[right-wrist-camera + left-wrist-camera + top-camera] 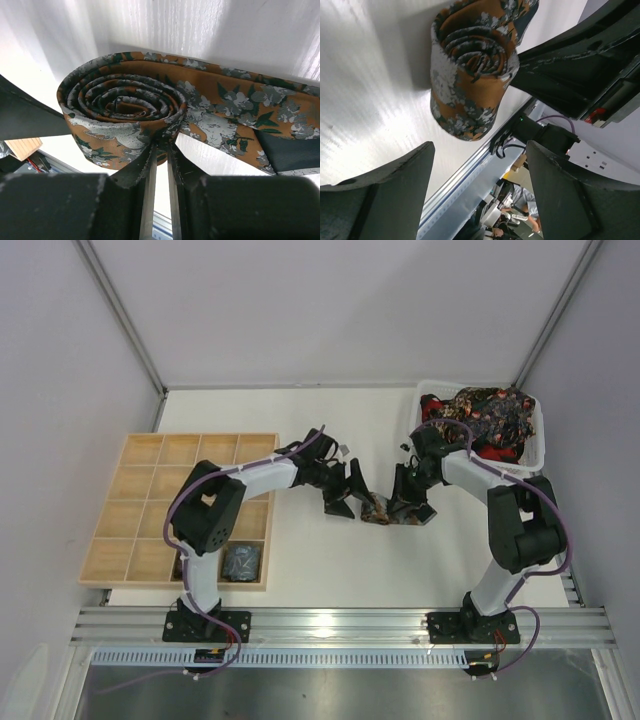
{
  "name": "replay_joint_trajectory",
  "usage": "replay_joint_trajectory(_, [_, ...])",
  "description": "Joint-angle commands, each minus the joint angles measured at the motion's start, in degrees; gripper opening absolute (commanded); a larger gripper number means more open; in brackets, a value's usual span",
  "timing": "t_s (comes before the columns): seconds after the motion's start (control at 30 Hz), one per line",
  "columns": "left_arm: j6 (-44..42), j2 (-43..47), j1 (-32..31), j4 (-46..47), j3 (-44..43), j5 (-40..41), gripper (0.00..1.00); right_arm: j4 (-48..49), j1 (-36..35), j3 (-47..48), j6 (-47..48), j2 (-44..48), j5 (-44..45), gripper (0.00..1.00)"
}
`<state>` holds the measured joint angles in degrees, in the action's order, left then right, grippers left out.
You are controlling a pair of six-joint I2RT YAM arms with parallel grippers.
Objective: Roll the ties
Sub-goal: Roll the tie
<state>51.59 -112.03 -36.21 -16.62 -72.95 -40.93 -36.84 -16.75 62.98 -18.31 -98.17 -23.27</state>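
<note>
A brown-orange tie with grey and green flowers is wound into a coil point(122, 107); its loose tail point(250, 112) lies to the right on the white table. My right gripper point(162, 145) is shut on the coil's outer layer, pinching the fabric between both fingers. In the top view the coil point(377, 508) sits mid-table between my right gripper point(403, 502) and left gripper point(343, 490). The left gripper point(481, 147) stands open just short of the coil point(472, 75), with nothing between its fingers. A rolled dark tie point(242, 560) lies in the wooden tray.
A pale wooden grid tray point(150, 502) lies at the left. A white mesh basket point(537, 435) at the back right holds a heap of dark patterned ties point(490, 415). The aluminium rail point(340, 625) runs along the near edge.
</note>
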Motion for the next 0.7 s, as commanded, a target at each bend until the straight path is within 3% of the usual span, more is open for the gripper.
replay_joint_trajectory(0.0, [-0.9,-1.3,-0.5,-0.2,-5.4,-0.1,0.79,2.6,0.5,-0.2,0.3,-0.9,1.2,0.2])
replay_joint_trajectory(0.67, [-1.5,-8.9,-4.1,-4.3,-17.6,-1.2,0.78,7.3,1.8,-1.1,-3.7,-2.3,-0.7,0.2])
